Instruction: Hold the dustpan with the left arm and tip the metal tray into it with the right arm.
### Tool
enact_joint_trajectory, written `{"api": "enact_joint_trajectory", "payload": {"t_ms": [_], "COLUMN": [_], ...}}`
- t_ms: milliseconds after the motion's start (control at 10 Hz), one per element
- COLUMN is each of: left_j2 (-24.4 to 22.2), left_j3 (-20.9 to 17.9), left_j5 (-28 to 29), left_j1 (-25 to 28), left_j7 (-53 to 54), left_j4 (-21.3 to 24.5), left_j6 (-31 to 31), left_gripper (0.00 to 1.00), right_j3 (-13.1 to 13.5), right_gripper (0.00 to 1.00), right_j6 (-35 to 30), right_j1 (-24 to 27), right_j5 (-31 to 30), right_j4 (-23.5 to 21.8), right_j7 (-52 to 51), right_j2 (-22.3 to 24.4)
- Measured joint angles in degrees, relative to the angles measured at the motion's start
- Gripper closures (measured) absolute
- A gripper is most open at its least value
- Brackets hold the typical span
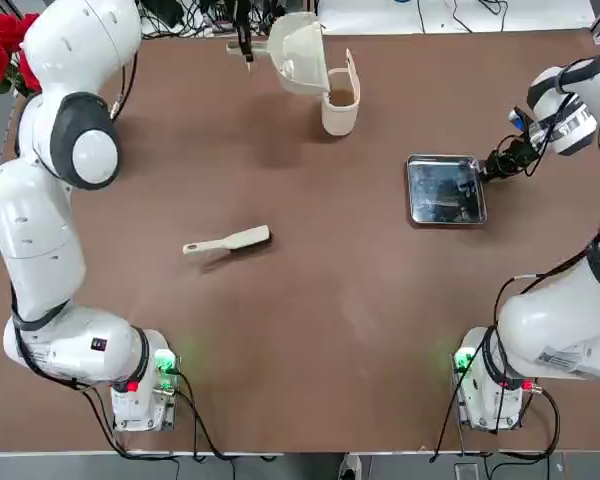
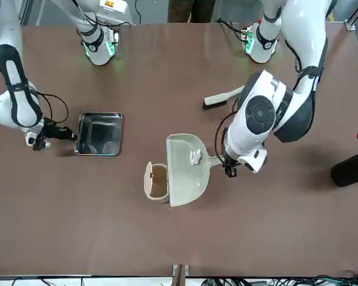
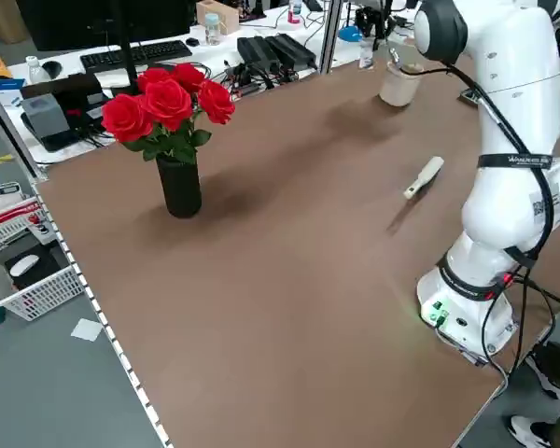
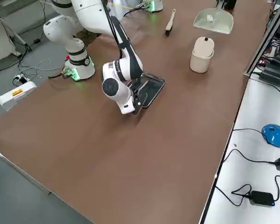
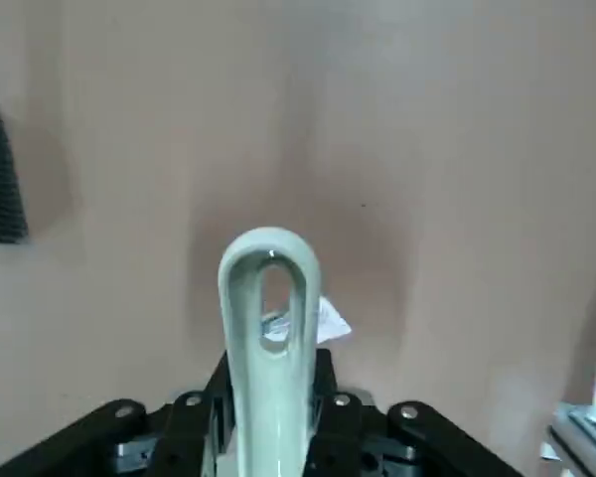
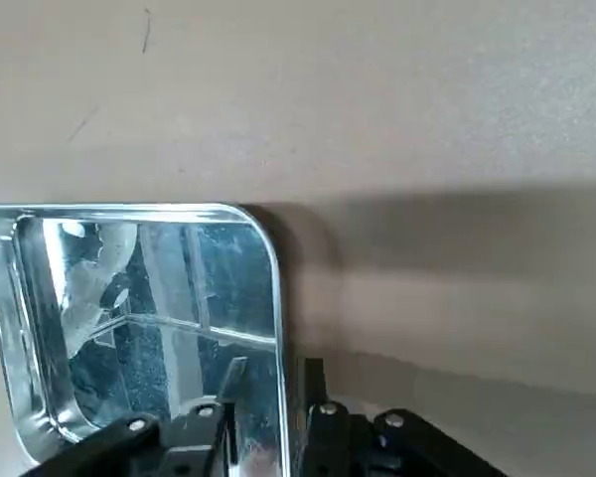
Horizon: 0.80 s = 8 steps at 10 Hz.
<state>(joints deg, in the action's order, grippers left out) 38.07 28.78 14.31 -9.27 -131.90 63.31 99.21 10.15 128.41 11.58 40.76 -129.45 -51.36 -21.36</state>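
Note:
My left gripper (image 1: 243, 45) is shut on the stubby handle of the cream dustpan (image 1: 300, 52) at the table's far edge. The left wrist view shows the looped handle (image 5: 268, 318) clamped between the fingers. A white crumpled scrap (image 2: 195, 157) lies in the dustpan (image 2: 187, 170). The shiny metal tray (image 1: 445, 189) lies flat on the table at the right. My right gripper (image 1: 496, 165) is at the tray's right edge. In the right wrist view its fingers (image 6: 313, 388) straddle the rim of the tray (image 6: 149, 298), slightly open.
A cream bin (image 1: 340, 97) with its lid flap up stands right beside the dustpan. A long-handled brush (image 1: 228, 241) lies left of the table's middle. A black vase of red roses (image 1: 0, 50) stands at the far left corner.

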Motion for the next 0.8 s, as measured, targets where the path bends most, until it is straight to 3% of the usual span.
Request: {"api": "enact_joint_trajectory", "payload": {"t_ms": [100, 200, 500, 600, 800], "left_j2": [-0.06, -0.12, -0.1, -0.12, -0.15], "left_j3": [-1.35, -3.89, -14.22, -16.12, -20.82], "left_j5": [0.12, 0.26, 0.31, 0.68, 2.2], "left_j1": [-0.4, -1.75, -10.59, -12.41, -15.73], "left_j7": [-0.04, -0.04, -2.28, -5.21, -8.09], "left_j4": [-0.36, -0.45, -0.47, -0.49, -0.61], "left_j6": [1.37, 3.49, 9.69, 13.06, 16.78], "left_gripper": [0.67, 0.67, 0.67, 0.67, 0.67], "right_j3": [0.03, 0.12, 0.33, 0.33, 0.1], "right_gripper": [0.66, 0.53, 0.06, 0.0, 0.0], "right_j6": [-0.49, -0.93, -1.69, -1.97, -3.63], "right_j1": [0.0, 0.01, 0.02, 0.02, -0.55], "right_j5": [0.04, 0.09, 0.08, -0.63, -5.82], "right_j4": [0.19, 0.6, 1.85, 1.96, 2.39], "right_j7": [-0.03, -0.07, 0.08, 0.96, 8.12], "right_j2": [0.14, 0.54, 5.16, 7.37, 12.4]}}
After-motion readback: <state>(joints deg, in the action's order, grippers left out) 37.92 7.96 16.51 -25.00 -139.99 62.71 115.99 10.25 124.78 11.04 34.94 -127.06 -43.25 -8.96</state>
